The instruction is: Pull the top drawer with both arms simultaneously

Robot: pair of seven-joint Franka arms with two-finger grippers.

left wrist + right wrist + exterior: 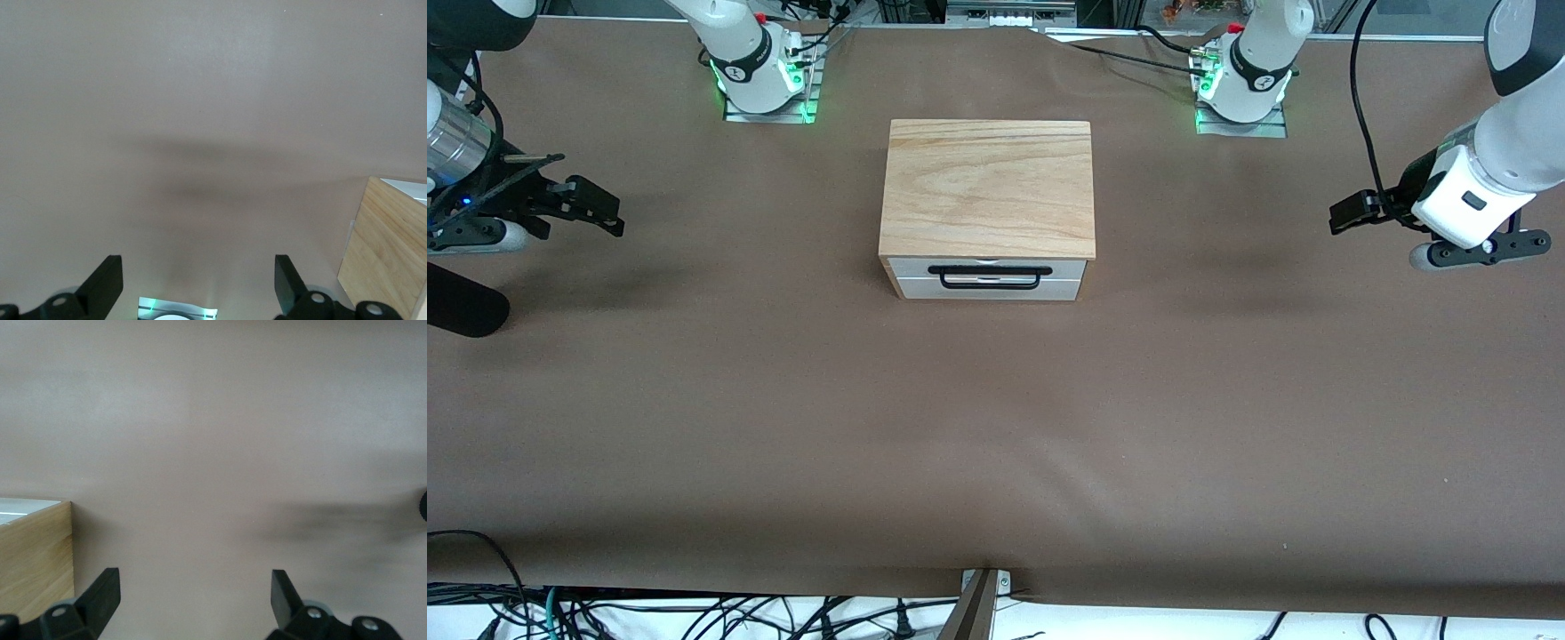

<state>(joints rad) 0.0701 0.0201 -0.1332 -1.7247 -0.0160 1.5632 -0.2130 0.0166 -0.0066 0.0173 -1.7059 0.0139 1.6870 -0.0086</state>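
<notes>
The wooden cabinet [987, 187] stands in the middle of the table. Its top drawer [1067, 268] has a white front and a wide black bar handle [991, 274]; it sits flush and closed, above the other white drawer front [989, 292]. My left gripper [1344, 216] hangs open and empty above the table, well off toward the left arm's end. My right gripper [605, 213] hangs open and empty well off toward the right arm's end. The left wrist view shows its gripper [198, 283] with a cabinet side [387, 247]; the right wrist view shows its gripper [193, 593] with a cabinet side [33, 553].
Brown paper [996, 427] covers the table. The arm bases [760, 76] [1240, 84] stand at the table's edge farthest from the front camera, with green lights. A black cylinder [463, 307] lies at the right arm's end. Cables [694, 613] hang below the nearest edge.
</notes>
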